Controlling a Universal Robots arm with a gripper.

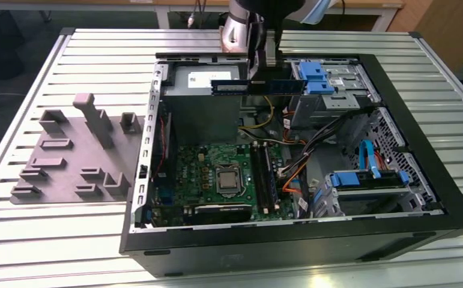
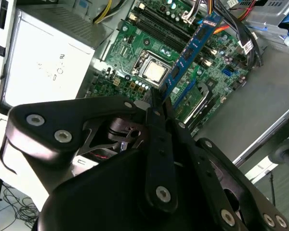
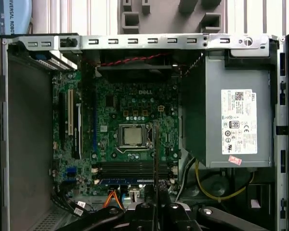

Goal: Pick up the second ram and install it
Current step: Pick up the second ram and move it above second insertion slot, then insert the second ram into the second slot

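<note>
Gripper: point(image 1: 260, 77) fingers pressed together, pinching the second ram; it hangs above the open case.
Second ram: point(image 1: 255, 87) clamped at about mid-length, long edge level, sticking out past the fingers on both sides in the exterior view. It touches nothing but the fingers. In the second wrist view it is a blue strip point(image 2: 192, 48) reaching out from the fingertips. In the first wrist view it is edge-on, a thin dark line point(image 3: 155, 154).
Blue bracket: point(image 1: 319, 78) 1 of 2, just beside the gripper toward the exterior view's right. The other bracket point(image 1: 367, 178) is well apart.
Power supply: point(image 1: 203, 90) grey box just below and beside the gripper, toward the exterior view's left. Its labelled face shows in the first wrist view point(image 3: 231, 125).
Cables: point(image 1: 295, 144) loose yellow, orange and black bundle under the gripper, on the way down to the board.
Memory slots: point(image 3: 135, 168) long black slots between the gripper and the CPU socket in the first wrist view. The held stick is well above them and not seated.
CPU socket: point(image 1: 227, 179) square metal frame, just past the slots.
Motherboard: point(image 1: 207, 162) green, flat on the case floor, below and beyond the gripper.
Case: point(image 1: 295, 240) black tower lying on its side, side panel off.
Fixture: point(image 1: 79, 150) grey plastic with upright blocks, outside the case and well apart from the gripper.
Table: point(image 1: 55, 240) slatted aluminium under the case and fixture.
</note>
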